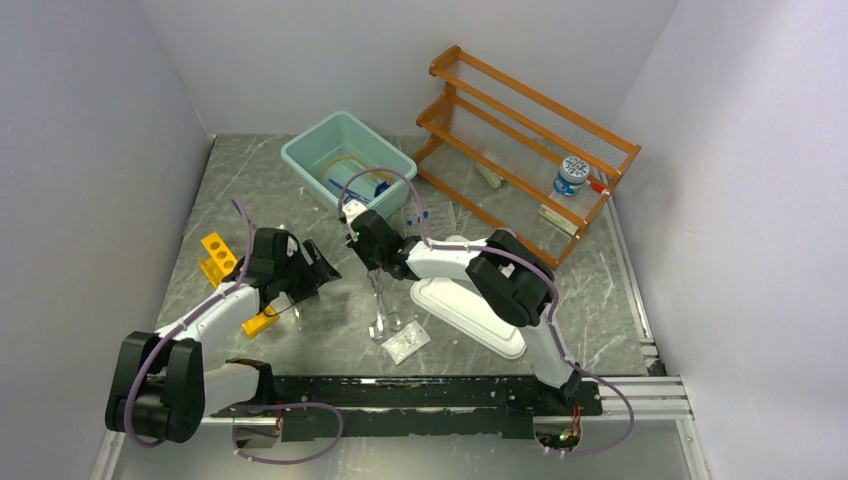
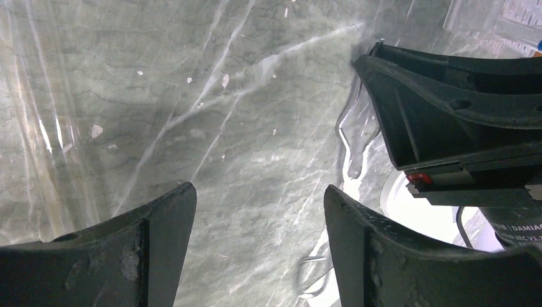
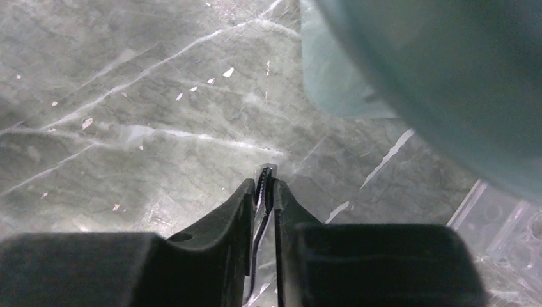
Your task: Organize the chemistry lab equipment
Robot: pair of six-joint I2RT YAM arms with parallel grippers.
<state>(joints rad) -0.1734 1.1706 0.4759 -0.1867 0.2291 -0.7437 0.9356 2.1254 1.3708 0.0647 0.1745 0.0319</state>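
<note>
Pinches the metal tongs [image 3: 266, 173] in the right end effector [image 3: 264, 192], with the gap narrowed to the thickness of the serrated tip poking out past the fingers. Hangs above bare desk [image 3: 128, 115], just short of the teal bin [image 3: 447, 77]. Reaches there on a forearm stretched leftward and away over a white tray [image 1: 455, 300], with the wrist bent down. From above, shows the rest of the tongs running toward the near edge, in the direction of a clear bag [image 1: 405, 342].

Spreads the left end effector [image 2: 259, 198] wide, with nothing between the fingers and only green marbled desk beneath. Points toward the right end effector, close by but apart from it. Cannot tell whether it touches the thin loops of the tongs beside it. Extends from a low arm folded at the near-left corner, with the yellow holed test-tube rack [image 1: 218, 255] just left of the wrist, on the desk.

Farther out, inside the bin: amber rubber tubing [image 1: 335, 165] and blue-framed goggles [image 1: 380, 186]. On the orange shelf [image 1: 520, 110] at the far right: the small jar [image 1: 571, 175].
</note>
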